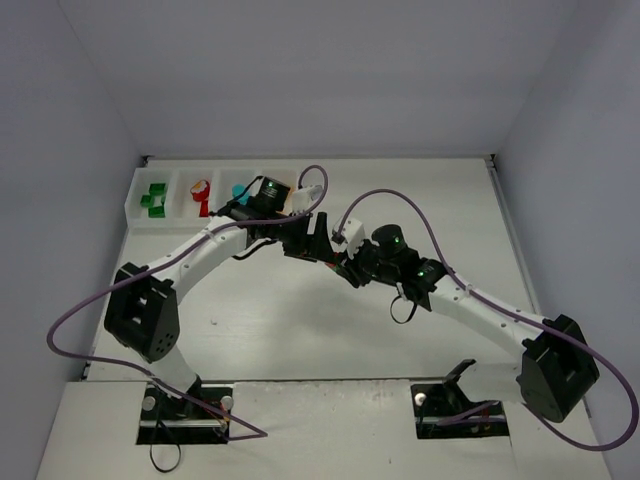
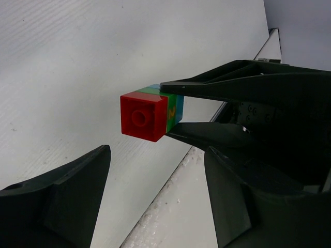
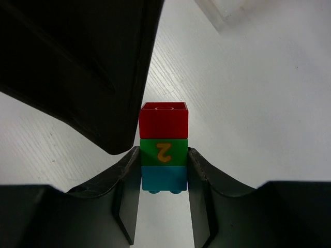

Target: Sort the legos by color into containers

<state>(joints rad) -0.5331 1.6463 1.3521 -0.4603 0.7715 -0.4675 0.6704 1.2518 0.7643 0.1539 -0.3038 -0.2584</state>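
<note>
**Right tool** (image 3: 164,161): closed on a three-brick stack (image 3: 163,150), gripped at the green brick (image 3: 163,152) and cyan brick (image 3: 163,178). The red brick (image 3: 163,120) projects free beyond the fingertips. The stack is held off the counter (image 1: 300,330), near the tray (image 1: 133,205).

**Left tool** (image 2: 155,194): partly open, nothing held. One finger is seen just beside the red brick; contact cannot be confirmed.

**Handling:** the bricks are judged light, rigid and smooth, and the stud joint probably tight. The red brick is best taken on two opposite flat sides and pulled straight off. A skewed pull may let the stack slip.
</note>
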